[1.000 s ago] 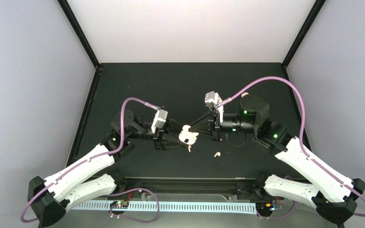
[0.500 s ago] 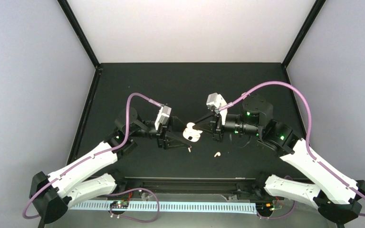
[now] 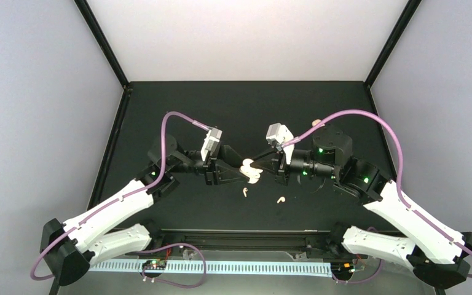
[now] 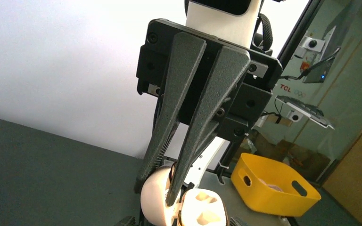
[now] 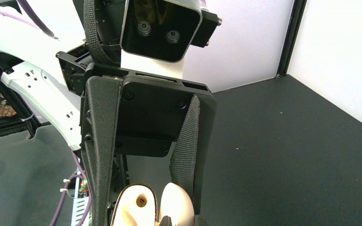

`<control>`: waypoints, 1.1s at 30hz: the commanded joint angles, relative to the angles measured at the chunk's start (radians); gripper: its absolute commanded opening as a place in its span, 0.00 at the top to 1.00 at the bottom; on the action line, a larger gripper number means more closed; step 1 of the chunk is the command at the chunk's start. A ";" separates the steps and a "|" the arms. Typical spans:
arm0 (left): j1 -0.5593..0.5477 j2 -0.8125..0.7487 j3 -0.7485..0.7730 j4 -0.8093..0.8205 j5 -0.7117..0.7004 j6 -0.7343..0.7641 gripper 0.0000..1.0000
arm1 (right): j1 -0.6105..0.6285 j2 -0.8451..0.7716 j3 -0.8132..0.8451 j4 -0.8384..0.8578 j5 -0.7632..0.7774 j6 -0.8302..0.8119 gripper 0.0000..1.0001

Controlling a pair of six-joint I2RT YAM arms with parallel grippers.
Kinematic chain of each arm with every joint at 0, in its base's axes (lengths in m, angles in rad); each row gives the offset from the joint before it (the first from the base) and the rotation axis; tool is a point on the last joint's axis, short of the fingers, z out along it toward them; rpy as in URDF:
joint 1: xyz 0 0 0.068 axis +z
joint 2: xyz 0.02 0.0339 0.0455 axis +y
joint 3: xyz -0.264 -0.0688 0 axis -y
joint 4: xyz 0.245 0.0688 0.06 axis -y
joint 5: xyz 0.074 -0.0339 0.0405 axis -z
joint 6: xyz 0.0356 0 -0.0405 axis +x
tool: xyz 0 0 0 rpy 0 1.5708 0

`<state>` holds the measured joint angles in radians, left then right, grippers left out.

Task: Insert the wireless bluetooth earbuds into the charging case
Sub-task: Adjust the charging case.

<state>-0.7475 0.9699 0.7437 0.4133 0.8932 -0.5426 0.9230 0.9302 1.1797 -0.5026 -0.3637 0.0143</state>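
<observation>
The cream charging case (image 3: 250, 170) hangs open above the middle of the black table, held between both arms. My left gripper (image 3: 239, 174) comes in from the left and is shut on the domed lid, one finger (image 5: 99, 155) outside it and one inside. My right gripper (image 3: 257, 163) comes in from the right. It is shut across the case, one finger on each side. The base (image 4: 207, 212) shows hollow sockets. Two wireless bluetooth earbuds lie on the table below the case, one (image 3: 246, 192) just under it and one (image 3: 279, 200) to the right.
Grey walls and black frame posts (image 3: 107, 49) close in the table on three sides. A light strip (image 3: 221, 267) runs along the near edge between the arm bases. Outside the enclosure stands a yellow bin (image 4: 273, 183).
Both grippers have shifted slightly right, the left also away from the bases and the right toward the bases, carrying the case with them. The two earbuds on the table have not moved.
</observation>
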 commanded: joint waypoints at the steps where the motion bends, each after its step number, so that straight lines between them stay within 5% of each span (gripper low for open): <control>1: 0.002 0.018 0.048 0.027 -0.001 -0.037 0.52 | 0.012 -0.010 0.006 0.004 0.038 -0.024 0.99; 6: 0.001 0.026 0.049 0.031 0.017 -0.038 0.62 | 0.013 -0.014 0.005 0.005 0.044 -0.025 0.99; 12: 0.002 0.037 0.041 0.032 0.028 -0.041 0.54 | 0.013 -0.016 0.000 0.006 0.045 -0.025 0.99; 27: 0.000 0.044 0.039 0.048 0.050 -0.039 0.97 | 0.013 -0.021 -0.010 0.019 0.026 -0.014 0.99; 33: 0.000 0.027 0.025 0.054 0.048 -0.016 0.98 | 0.013 -0.035 -0.018 0.029 0.007 0.000 0.99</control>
<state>-0.7475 1.0080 0.7513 0.4393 0.9428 -0.5842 0.9276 0.9215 1.1694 -0.5011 -0.3252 0.0013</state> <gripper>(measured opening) 0.196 0.053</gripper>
